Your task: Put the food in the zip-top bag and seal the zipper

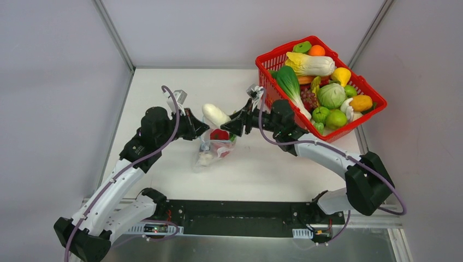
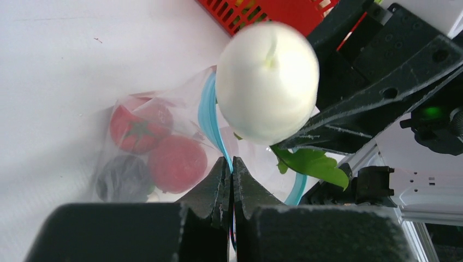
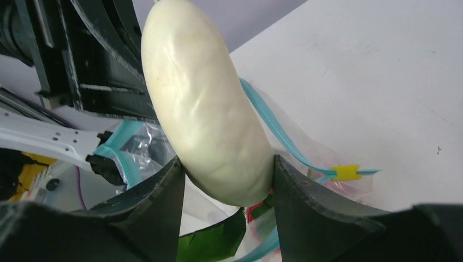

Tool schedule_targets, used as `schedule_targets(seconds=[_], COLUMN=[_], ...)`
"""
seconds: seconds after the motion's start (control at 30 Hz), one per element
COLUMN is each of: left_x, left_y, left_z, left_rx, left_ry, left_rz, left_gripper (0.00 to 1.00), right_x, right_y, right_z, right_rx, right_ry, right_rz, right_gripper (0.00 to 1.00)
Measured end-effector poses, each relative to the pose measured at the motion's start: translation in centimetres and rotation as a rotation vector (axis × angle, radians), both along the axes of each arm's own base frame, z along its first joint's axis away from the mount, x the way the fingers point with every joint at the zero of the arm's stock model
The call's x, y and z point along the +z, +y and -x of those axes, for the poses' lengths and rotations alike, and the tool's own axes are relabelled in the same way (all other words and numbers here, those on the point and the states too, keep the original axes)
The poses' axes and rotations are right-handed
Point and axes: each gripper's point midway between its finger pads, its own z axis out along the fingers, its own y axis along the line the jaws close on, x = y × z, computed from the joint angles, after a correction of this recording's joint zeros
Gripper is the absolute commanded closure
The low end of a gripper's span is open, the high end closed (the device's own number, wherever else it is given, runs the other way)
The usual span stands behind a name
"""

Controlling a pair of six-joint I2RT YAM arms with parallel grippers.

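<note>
My right gripper (image 3: 226, 164) is shut on the lower end of the white radish (image 3: 207, 109), whose green leaves (image 2: 314, 164) hang below. The radish (image 1: 215, 114) hovers over the open mouth of the zip-top bag (image 1: 210, 155). My left gripper (image 2: 233, 169) is shut on the teal-blue zipper (image 2: 210, 117) and holds that edge of the bag up. Through the clear plastic I see a red tomato (image 2: 139, 128), a second red fruit (image 2: 177, 164) and a dark purple ball (image 2: 124, 177). A yellow slider (image 3: 346, 172) sits on the zipper (image 3: 273, 128).
A red mesh basket (image 1: 284, 52) full of toy fruits and vegetables stands at the back right, close behind my right arm. Both grippers, left (image 1: 203, 131) and right (image 1: 229, 126), meet over the middle of the white table (image 1: 262, 174).
</note>
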Motion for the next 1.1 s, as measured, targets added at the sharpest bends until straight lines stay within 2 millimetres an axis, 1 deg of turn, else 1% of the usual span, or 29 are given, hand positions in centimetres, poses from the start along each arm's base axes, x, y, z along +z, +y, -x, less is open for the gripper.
schedule_targets(seconds=[0.07,0.2,0.27,0.3,0.47,0.53,0.6,0.7,0.87,0.97,1.0,1.07,1.1], left_x=[0.1,0.2,0.1,0.1,0.1,0.0,0.1,0.0,0.0,0.0,0.0,-0.4,-0.8], left_y=[0.2,0.6,0.6,0.6,0.6,0.6,0.6,0.7,0.7,0.7,0.8,1.1,1.5], left_z=[0.0,-0.2,-0.2,-0.2,-0.2,-0.2,-0.3,-0.3,-0.3,-0.3,-0.4,-0.5,-0.6], left_rx=[0.012,0.035,0.037,0.038,0.039,0.039,0.041,0.044,0.045,0.047,0.05,0.07,0.091], left_ry=[-0.006,-0.014,-0.012,-0.011,-0.01,-0.009,-0.01,-0.01,-0.01,-0.01,-0.01,-0.004,0.006], left_rz=[-0.001,-0.005,-0.006,-0.006,-0.004,-0.005,-0.005,-0.006,-0.006,-0.008,-0.01,-0.027,-0.044], left_gripper=[1.0,1.0,1.0,1.0,1.0,1.0,1.0,1.0,1.0,1.0,1.0,1.0,1.0], right_x=[-0.8,-2.1,-2.4,-2.5,-3.1,-2.9,-2.4,-1.1,0.4,1.0,1.3,1.7,2.0], right_y=[-0.4,-1.0,-1.2,-1.4,-1.8,-2.0,-2.2,-2.6,-2.8,-2.7,-2.7,-2.7,-2.7], right_z=[0.6,1.1,1.1,1.2,1.7,1.9,2.1,2.4,2.6,2.7,2.7,2.7,2.7], right_rx=[0.023,0.055,0.06,0.063,0.08,0.086,0.084,0.076,0.064,0.058,0.057,0.051,0.046], right_ry=[-0.019,-0.042,-0.053,-0.054,-0.037,-0.034,-0.039,-0.058,-0.055,-0.036,-0.033,-0.023,-0.016], right_rz=[0.054,0.157,0.187,0.199,0.244,0.248,0.243,0.222,0.188,0.162,0.154,0.137,0.127], right_gripper=[0.62,0.49,0.44,0.37,0.18,0.14,0.13,0.13,0.21,0.31,0.36,0.44,0.5])
